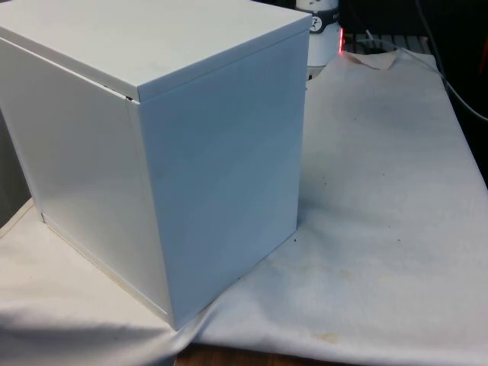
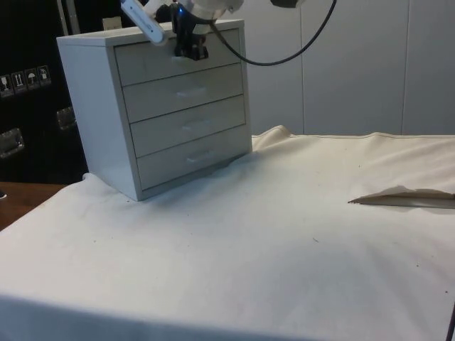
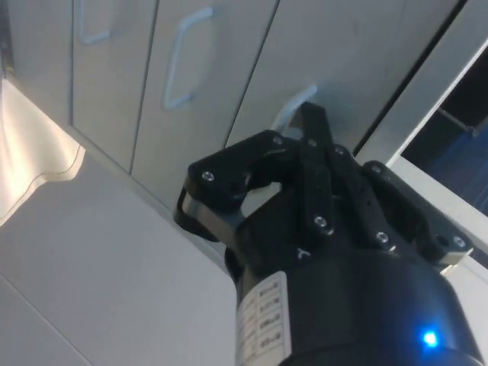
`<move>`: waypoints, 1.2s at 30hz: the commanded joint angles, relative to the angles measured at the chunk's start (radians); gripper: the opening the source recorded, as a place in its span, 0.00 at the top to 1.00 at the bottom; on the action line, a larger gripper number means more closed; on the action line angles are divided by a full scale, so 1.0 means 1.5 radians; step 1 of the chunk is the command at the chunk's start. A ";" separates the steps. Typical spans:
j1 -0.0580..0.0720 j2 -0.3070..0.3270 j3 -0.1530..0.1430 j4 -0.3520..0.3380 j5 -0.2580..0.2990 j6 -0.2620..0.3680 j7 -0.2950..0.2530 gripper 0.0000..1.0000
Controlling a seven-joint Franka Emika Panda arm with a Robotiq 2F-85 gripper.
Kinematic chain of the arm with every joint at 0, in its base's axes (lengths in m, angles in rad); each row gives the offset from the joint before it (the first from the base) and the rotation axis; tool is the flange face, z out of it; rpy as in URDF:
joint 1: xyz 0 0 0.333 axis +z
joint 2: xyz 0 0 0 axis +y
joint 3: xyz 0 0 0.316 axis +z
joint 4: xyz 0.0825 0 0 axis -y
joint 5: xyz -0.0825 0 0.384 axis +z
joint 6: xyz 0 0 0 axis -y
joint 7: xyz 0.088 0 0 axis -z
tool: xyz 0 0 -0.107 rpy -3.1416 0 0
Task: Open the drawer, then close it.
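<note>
A white chest of drawers [image 2: 167,106] with four drawers stands on the cloth and turns its plain back and side [image 1: 152,152] to the front view. In the side view all drawer fronts look flush, the top drawer [image 2: 149,60] included. My gripper [image 2: 190,51] is at that top drawer's front, at its small white handle [image 3: 292,107]. In the wrist view the black fingers [image 3: 313,141] lie pressed together with their tips on this handle. The three handles [image 3: 183,57] of the drawers below hang free.
The white cloth [image 2: 284,234] spreads wide in front of the chest, with a raised fold [image 2: 402,197] at the side view's right. A black cable [image 2: 284,53] loops down from the arm above the chest. The table's wooden edge [image 2: 18,199] shows beside the chest.
</note>
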 commanded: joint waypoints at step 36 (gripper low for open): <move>0.005 -0.146 0.102 -0.085 -0.039 -0.184 0.085 1.00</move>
